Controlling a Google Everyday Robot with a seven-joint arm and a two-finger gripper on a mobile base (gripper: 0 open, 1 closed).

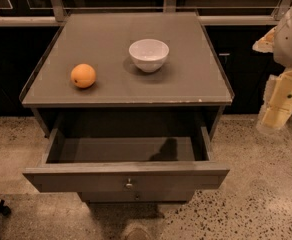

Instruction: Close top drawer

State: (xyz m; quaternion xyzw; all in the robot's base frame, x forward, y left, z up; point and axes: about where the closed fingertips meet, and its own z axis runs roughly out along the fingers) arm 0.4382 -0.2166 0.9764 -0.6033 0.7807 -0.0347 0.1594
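The top drawer (pixel 76 180) stands pulled well out from under the bench (pixel 186 81), with its floor exposed and its flat front facing the camera. A small round metal knob (pixel 129 183) sits at the centre of that front. Just beneath it, part of a narrower lower drawer front (pixel 156 196) shows.

The gripper (pixel 278 106) hangs at the right edge of the view, beside the bench and well apart from the drawer. It is released, fully open.

**Handling**
- Treat the drawer as a stiff wooden box. No contents are visible inside, so expect it to be light and to slide with moderate resistance.
- No grasp should be needed. Place the gripper flat against the front panel, close to the knob, and push straight toward the bench.
- Pushing near either end of the wide front may skew the drawer and bind it.

**Caution**
- An orange (pixel 83 75) and a white bowl (pixel 148 54) rest on the bench top. A hard stop could jolt them, and the orange may roll.
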